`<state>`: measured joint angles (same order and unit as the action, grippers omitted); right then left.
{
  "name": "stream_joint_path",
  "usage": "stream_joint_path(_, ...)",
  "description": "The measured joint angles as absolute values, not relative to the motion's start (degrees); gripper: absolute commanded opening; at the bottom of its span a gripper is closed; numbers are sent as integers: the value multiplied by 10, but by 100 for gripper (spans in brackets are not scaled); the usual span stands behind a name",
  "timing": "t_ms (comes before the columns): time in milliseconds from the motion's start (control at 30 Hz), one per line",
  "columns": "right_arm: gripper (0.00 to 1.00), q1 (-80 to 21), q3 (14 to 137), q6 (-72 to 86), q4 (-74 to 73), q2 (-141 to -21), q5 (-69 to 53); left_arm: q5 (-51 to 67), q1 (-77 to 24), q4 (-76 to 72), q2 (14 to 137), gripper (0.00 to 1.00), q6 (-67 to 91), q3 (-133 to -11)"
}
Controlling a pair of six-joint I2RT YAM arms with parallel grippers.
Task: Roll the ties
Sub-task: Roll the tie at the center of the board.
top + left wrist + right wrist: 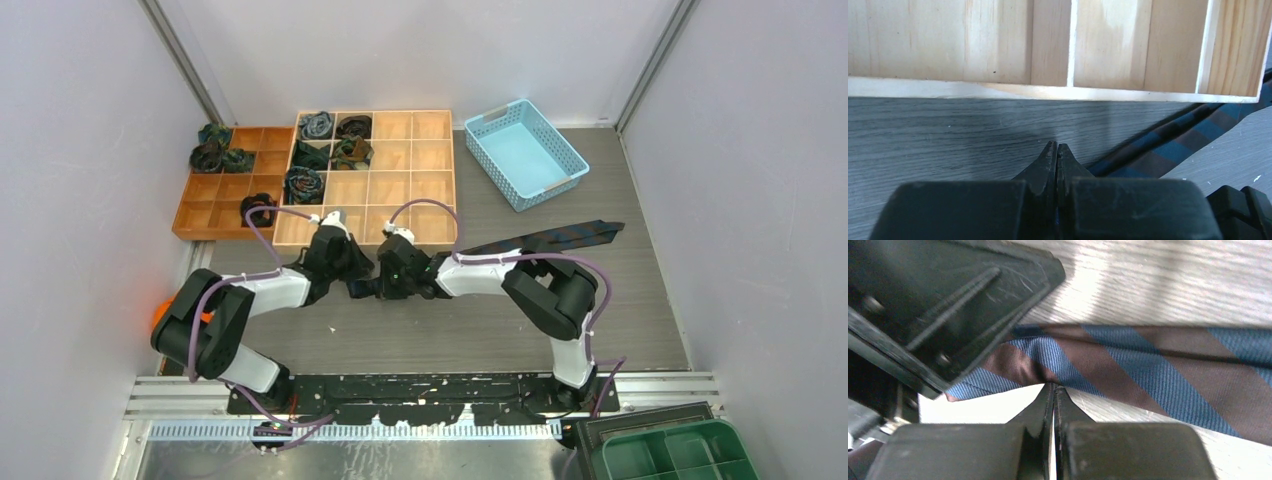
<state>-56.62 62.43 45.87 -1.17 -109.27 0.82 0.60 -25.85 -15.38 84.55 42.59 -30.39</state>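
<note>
My right fingers (1053, 388) were pressed together on the edge of a long blue-and-brown striped fabric necktie (1158, 375), and the cloth puckered just where the tips met. My left fingers (1057, 148) were squeezed together too, tip against tip. In the left wrist view no cloth showed between those tips, and I could not tell whether any was caught lower down.

Both sets of fingers met close together over the grey wood-grain table (450, 340), just on the near side of a pale wooden compartment tray (430, 155). The necktie lay flat on the table. One end passed beneath the black body of my left fingers, and the rest ran off to the right and a little farther away. Its other end lay near a light blue plastic basket (525, 155) without touching it.

Five coiled dark ties (304, 185) sat in the left-hand compartments of the pale tray. Just beside it on the left, a darker orange-brown wooden tray (200, 215) held four more coiled ties (207, 157): three bunched at its far left corner and one in its near right compartment. An orange rounded object (160, 315) showed behind my left arm. A green plastic bin (680, 450) stood at the near right corner.
</note>
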Motion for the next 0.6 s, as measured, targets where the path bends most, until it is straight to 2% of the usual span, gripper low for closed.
stream_joint_path(200, 3, -566, 644, 458, 6, -1113, 7, 5, -258, -157, 854, 0, 428, -296)
stream_joint_path(433, 32, -587, 644, 430, -38, -1092, 44, -25, -244, -116, 818, 0, 428, -298)
stream_joint_path(600, 48, -645, 664, 390, -142, -1053, 134, -125, -239, 17, 626, 0, 411, -351)
